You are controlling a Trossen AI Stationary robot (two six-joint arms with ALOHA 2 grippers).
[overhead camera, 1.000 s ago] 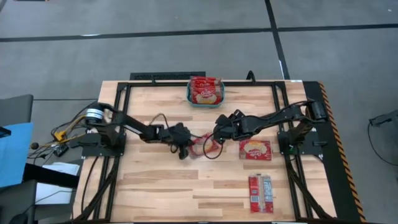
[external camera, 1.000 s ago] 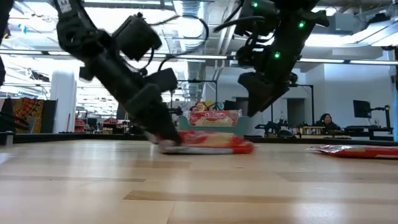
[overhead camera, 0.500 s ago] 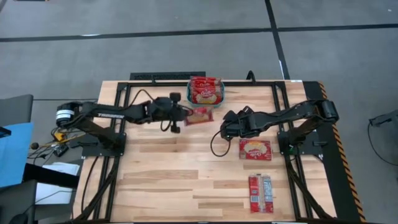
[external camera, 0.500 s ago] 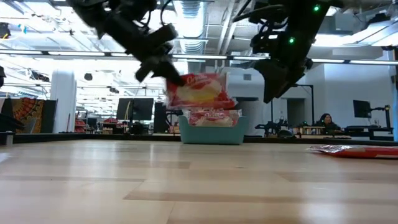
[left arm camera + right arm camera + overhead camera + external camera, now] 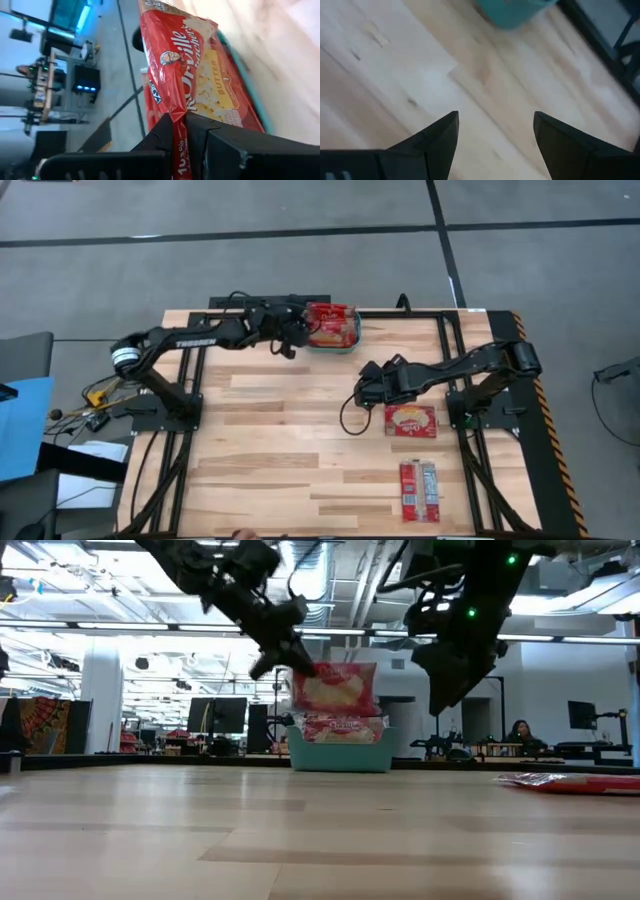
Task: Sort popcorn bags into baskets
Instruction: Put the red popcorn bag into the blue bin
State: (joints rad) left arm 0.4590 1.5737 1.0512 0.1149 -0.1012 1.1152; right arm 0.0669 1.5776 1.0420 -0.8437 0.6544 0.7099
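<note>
Popcorn bag (image 5: 330,323): pinched by one edge in left gripper (image 5: 296,328), hanging over the full teal basket (image 5: 340,754) at bench 12 o'clock. Risk: released, it slides off the heap. Right gripper (image 5: 362,394): mid-bench, fingers spread, empty. Two bags remain, 4–5 o'clock.

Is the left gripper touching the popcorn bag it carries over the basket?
Touching. The left wrist view shows the left gripper with its fingers pinched on the red popcorn bag's edge.
</note>
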